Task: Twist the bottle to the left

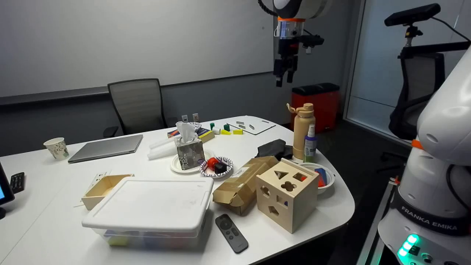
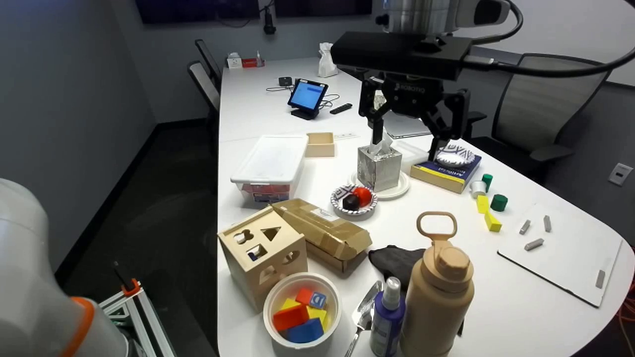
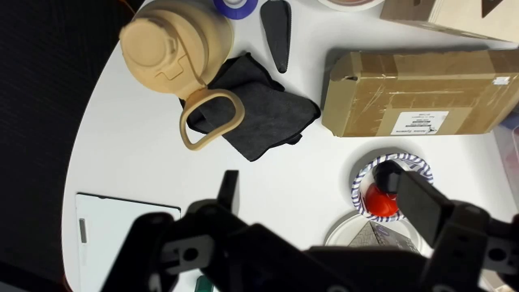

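The bottle is a tan upright bottle with a tan lid and a loop handle. It stands near the table edge in both exterior views (image 1: 303, 130) (image 2: 436, 302). In the wrist view, the bottle (image 3: 166, 52) is at the upper left, seen from above, with its loop pointing toward the lower right. My gripper (image 1: 284, 81) is open and empty, high above the table and apart from the bottle. It also shows open in an exterior view (image 2: 406, 145), and its spread fingers show in the wrist view (image 3: 318, 178) with nothing between them.
A purple spray bottle (image 2: 388, 317) stands right beside the bottle. A black cloth (image 3: 267, 113) lies under the loop. A cardboard box (image 1: 244, 180), wooden shape-sorter cube (image 1: 287, 195), bowl of blocks (image 2: 302, 312), tissue box (image 1: 190, 152) and patterned bowl (image 3: 361, 194) are also on the table.
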`<action>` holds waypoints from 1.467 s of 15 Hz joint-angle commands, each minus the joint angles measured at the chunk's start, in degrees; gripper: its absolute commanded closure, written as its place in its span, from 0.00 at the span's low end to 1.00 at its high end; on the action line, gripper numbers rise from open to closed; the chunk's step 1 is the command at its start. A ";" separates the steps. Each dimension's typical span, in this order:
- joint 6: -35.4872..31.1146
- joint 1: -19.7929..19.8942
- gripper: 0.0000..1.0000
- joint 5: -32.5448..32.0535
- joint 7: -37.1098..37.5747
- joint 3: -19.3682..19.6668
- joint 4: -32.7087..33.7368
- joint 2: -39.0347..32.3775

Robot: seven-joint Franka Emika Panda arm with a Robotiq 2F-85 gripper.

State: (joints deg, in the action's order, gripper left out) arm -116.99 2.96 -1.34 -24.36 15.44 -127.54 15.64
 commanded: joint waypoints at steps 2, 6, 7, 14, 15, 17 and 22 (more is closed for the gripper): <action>0.14 1.28 0.00 0.39 -0.30 -1.18 0.11 -0.11; 0.14 1.28 0.00 0.39 -0.30 -1.18 0.11 -0.11; 0.14 1.29 0.00 0.39 -0.30 -1.18 0.11 -0.11; -4.41 4.73 0.00 -1.64 12.31 -2.88 -2.89 3.48; -4.81 5.60 0.00 -1.99 14.91 -3.05 -3.58 4.08; -4.98 7.27 0.00 -2.10 19.82 -3.13 -5.02 4.91; -6.44 10.96 0.00 -2.66 29.84 -3.35 -11.31 6.79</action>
State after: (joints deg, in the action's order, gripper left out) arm -120.58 11.53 -2.52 -0.60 13.14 -133.59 19.31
